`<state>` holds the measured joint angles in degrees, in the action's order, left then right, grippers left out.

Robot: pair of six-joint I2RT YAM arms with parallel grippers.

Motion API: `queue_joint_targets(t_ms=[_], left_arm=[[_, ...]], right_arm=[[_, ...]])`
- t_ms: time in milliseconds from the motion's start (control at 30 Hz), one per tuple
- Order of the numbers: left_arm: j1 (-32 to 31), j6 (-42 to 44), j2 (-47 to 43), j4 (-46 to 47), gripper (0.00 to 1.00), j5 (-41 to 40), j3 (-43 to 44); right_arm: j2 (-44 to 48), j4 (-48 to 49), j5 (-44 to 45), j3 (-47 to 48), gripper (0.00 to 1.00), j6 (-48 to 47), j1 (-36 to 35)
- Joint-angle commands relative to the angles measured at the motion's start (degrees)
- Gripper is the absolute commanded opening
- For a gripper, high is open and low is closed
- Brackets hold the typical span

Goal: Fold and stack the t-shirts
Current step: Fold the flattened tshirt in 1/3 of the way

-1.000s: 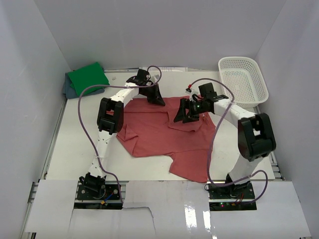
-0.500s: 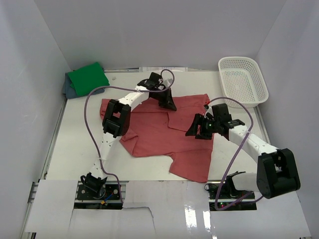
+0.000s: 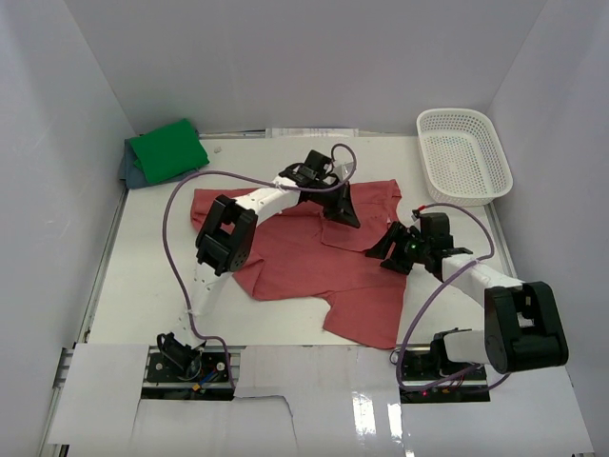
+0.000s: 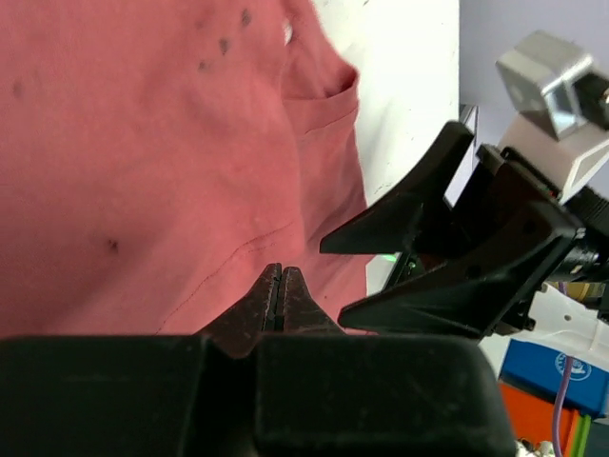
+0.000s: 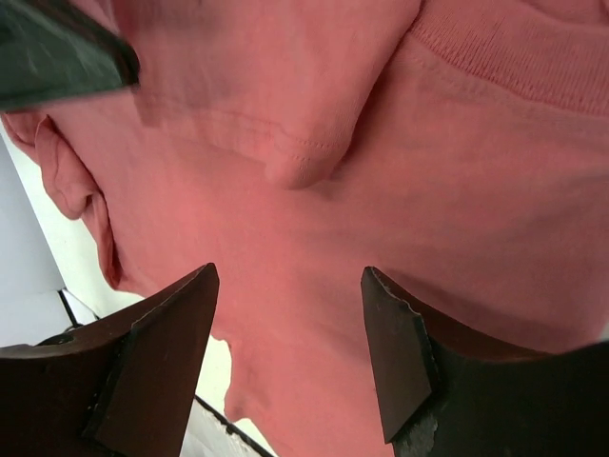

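1. The brick-red t-shirt [image 3: 295,257] lies rumpled across the middle of the white table [image 3: 143,276]. One flap reaches towards the near edge.
2. The left arm stretches right over it. The left gripper [image 4: 279,290] is clenched, its fingertips pressed tight together, low over the red cloth beside a doubled-over fold.
3. From these views I cannot tell whether any cloth is pinched between those tips.
4. The right gripper [image 5: 287,286] is spread wide and has hold of nothing. It is down close over the red shirt, and a hemmed fold of cloth shows beyond its two fingers.
5. The two grippers are just beside each other over the shirt's right half. The left wrist view catches the right one's splayed fingers right next to its own tips.
6. In the far left corner, the bright green t-shirt [image 3: 168,149] sits folded on top of the blue-grey t-shirt [image 3: 131,174]. Only an edge of the lower one shows.
7. In the far right corner, the white lattice basket [image 3: 455,112] stands near the red shirt's far corner, apart from it.
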<state>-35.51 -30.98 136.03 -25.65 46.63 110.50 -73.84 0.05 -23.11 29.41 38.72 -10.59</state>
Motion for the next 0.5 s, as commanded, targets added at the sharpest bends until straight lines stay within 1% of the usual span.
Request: queue_joint_targets(t_ms=[0, 200, 467], left_arm=[[-0.4, -1.6, -5.5, 5.1, 0.00, 1.0, -5.3], [-0.4, -2.0, -6.3, 8.2, 0.00, 0.9, -10.8], [-0.4, -1.6, -5.4, 9.5, 0.00, 0.0, -13.4]], right_arm=[[-2.4, 7.2, -1.2, 0.1, 0.68, 1.4, 0.7], [-6.4, 10.1, -1.5, 1.5, 0.67, 1.3, 1.1], [-8.2, 12.2, -0.5, 2.1, 0.67, 0.0, 1.9]])
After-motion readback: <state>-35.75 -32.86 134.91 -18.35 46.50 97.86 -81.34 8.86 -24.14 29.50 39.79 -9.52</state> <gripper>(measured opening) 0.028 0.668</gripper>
